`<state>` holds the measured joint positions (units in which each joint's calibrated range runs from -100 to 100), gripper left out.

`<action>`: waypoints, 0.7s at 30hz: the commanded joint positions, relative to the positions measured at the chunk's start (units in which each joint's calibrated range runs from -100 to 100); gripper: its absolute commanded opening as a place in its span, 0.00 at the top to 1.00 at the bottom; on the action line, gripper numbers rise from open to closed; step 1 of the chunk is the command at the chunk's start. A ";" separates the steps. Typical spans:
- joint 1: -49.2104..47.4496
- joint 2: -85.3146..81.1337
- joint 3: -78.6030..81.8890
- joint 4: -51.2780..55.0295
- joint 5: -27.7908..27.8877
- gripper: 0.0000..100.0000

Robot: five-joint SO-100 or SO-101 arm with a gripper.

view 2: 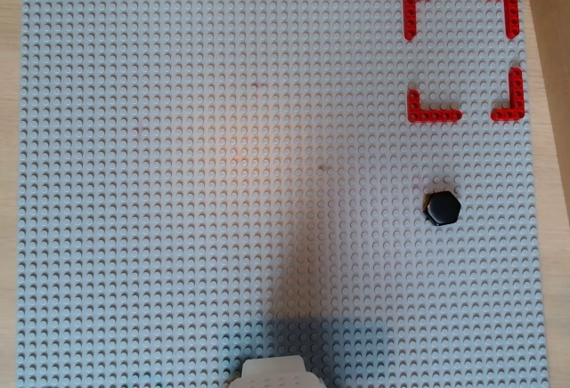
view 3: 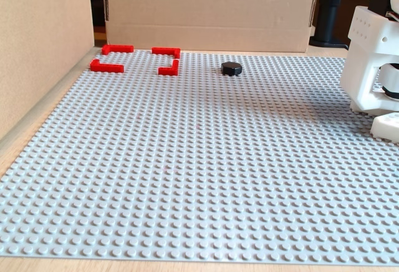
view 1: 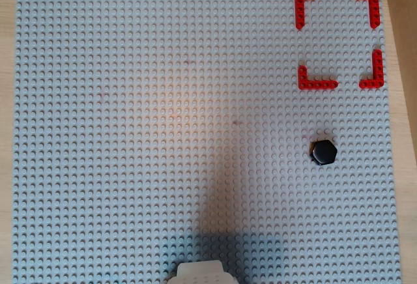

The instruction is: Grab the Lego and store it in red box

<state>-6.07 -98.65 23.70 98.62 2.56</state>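
Note:
The Lego (view 1: 324, 152) (view 2: 443, 207) is a small glossy black hexagonal piece lying alone on the grey baseplate (view 1: 163, 134), at the right in both overhead views. The red box (view 1: 316, 85) (view 2: 433, 116), four flat red corner pieces with gaps between them, sits in the top right corner, a short way beyond the Lego. In the fixed view the Lego (view 3: 231, 68) lies to the right of the red box (view 3: 168, 67), near the back. Only a white arm part (view 1: 202, 274) shows at the bottom edge, and the white arm body (view 3: 374, 53) at the right. No fingers are visible.
Cardboard walls stand along the left side (view 3: 37, 47) and the back (view 3: 212, 10) of the baseplate in the fixed view. A black post (view 3: 330, 10) rises behind the back wall at the right. The arm's shadow falls across the lower middle of the plate.

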 commanded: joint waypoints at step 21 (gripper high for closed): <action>-0.14 13.05 -0.52 -14.93 -0.27 0.98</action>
<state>-6.36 -91.89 23.61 86.27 2.52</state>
